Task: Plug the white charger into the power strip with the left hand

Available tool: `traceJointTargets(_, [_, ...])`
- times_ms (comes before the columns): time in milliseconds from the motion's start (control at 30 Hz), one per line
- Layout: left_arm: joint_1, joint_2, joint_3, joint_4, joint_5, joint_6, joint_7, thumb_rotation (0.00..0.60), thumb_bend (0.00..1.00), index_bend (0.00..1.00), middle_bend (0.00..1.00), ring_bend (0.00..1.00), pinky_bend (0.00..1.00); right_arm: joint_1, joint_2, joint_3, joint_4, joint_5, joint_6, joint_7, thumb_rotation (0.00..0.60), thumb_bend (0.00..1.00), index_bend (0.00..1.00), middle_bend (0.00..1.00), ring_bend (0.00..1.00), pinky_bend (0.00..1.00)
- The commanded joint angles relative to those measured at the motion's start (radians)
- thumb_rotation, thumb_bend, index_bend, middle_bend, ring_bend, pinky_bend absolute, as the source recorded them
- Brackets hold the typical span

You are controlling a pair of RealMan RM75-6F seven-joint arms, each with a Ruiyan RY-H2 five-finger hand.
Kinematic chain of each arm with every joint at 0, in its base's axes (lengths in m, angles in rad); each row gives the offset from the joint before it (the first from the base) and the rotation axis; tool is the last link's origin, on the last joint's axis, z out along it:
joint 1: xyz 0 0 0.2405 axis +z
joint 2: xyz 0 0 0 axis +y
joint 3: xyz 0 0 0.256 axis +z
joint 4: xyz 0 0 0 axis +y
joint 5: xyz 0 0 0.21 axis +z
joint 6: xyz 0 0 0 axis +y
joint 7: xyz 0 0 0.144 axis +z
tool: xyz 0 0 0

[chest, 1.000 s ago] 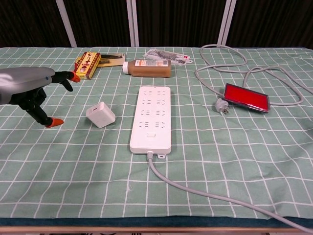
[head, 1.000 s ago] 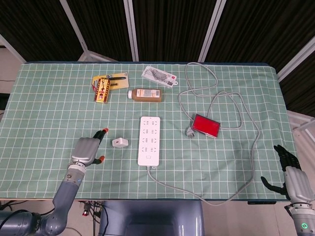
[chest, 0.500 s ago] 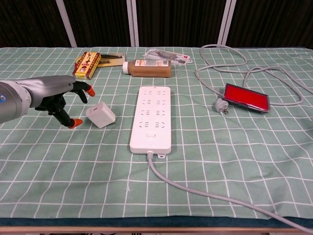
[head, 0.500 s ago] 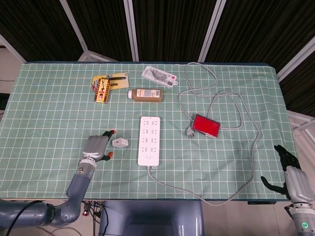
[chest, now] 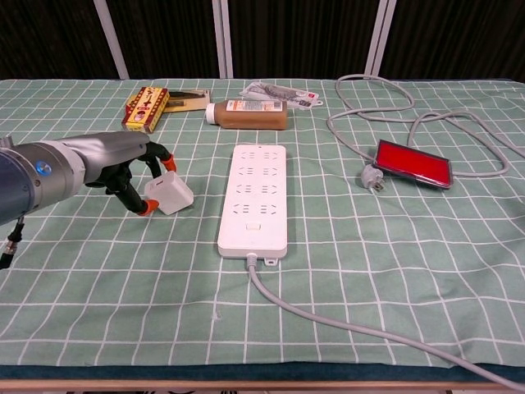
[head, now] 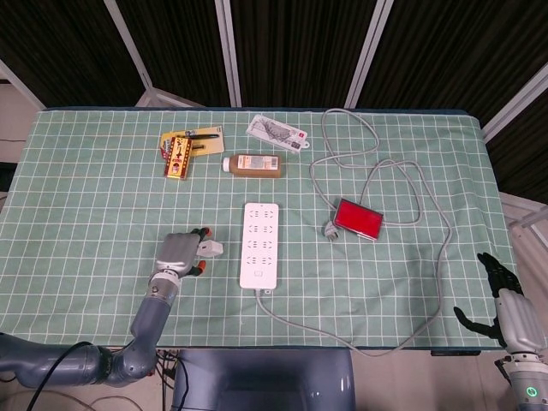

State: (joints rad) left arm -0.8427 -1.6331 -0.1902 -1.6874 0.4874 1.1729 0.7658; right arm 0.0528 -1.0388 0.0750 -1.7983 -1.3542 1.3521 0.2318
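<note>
Charger, small white cube, lies just left of the power strip: probably light, rigid and smooth, best pinched across opposite flat sides. Left hand brackets it, orange fingertips apart, nothing clamped. Right hand idles open at the table's near right.

Matt checked cloth; glossy plastic power strip

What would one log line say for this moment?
left hand: fingers at white charger, not lifted | power strip: empty | right hand: idle
</note>
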Motion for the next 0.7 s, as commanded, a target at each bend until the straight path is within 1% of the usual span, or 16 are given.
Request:
traceJointTargets(33, [-0.008, -0.009, -0.004, 0.013, -0.005, -0.007, 0.004, 0.6, 0.36, 0.26, 0.3, 0.8, 0.91, 0.0, 0.0, 0.001, 0.0, 0.001, -0.001, 0.001, 0.6, 0.34, 0.0, 0.0, 0.0, 0.0])
traceJointTargets(300, [-0.018, -0.029, -0.004, 0.035, -0.007, -0.012, 0.006, 0.6, 0.37, 0.3, 0.37, 0.8, 0.91, 0.001, 0.003, 0.002, -0.004, 0.007, -0.006, 0.008, 0.6, 0.34, 0.0, 0.0, 0.0, 0.0])
traceJointTargets(433, [-0.019, -0.032, -0.002, 0.04, -0.007, -0.01, 0.007, 0.6, 0.4, 0.35, 0.42, 0.8, 0.91, 0.001, 0.004, 0.002, -0.005, 0.008, -0.007, 0.008, 0.6, 0.34, 0.0, 0.0, 0.0, 0.0])
traceJointTargets(500, [-0.019, -0.033, -0.001, 0.042, -0.006, -0.01, 0.006, 0.6, 0.43, 0.39, 0.46, 0.8, 0.91, 0.001, 0.004, 0.002, -0.005, 0.009, -0.007, 0.008, 0.6, 0.34, 0.0, 0.0, 0.0, 0.0])
traceJointTargets(600, [-0.017, -0.035, 0.001, 0.045, -0.001, -0.007, 0.002, 0.6, 0.53, 0.47, 0.55, 0.8, 0.91, 0.001, 0.004, 0.003, -0.006, 0.009, -0.006, 0.006, 0.6, 0.34, 0.0, 0.0, 0.0, 0.0])
traceJointTargets(700, [-0.013, -0.035, 0.006, 0.043, 0.017, -0.003, -0.003, 0.6, 0.59, 0.51, 0.6, 0.81, 0.92, 0.0, 0.003, 0.003, -0.005, 0.008, -0.004, 0.006, 0.6, 0.34, 0.0, 0.0, 0.0, 0.0])
